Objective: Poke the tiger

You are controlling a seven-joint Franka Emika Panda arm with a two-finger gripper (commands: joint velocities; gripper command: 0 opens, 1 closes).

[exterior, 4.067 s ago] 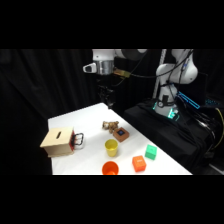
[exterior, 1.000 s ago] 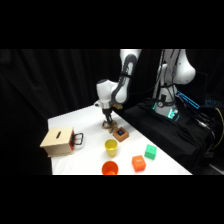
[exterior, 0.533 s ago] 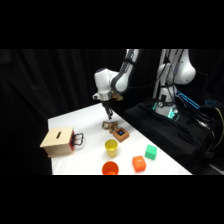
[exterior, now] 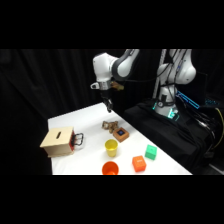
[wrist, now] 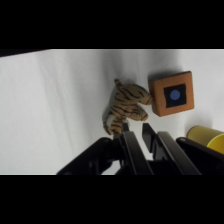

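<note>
Reaching over the white table (exterior: 65, 120) from the upper right, the arm bends down so that the gripper (exterior: 108, 107) hangs in the air above the tiger (exterior: 108, 125), clear of it. From the wrist, the two fingers sit close together with only a narrow gap, gripping nothing. The tiger lies on the table just beside the square brown block (exterior: 120, 133). Only the wrist view shows its dark stripes; only the side view shows the wooden box (exterior: 58, 142).
</note>
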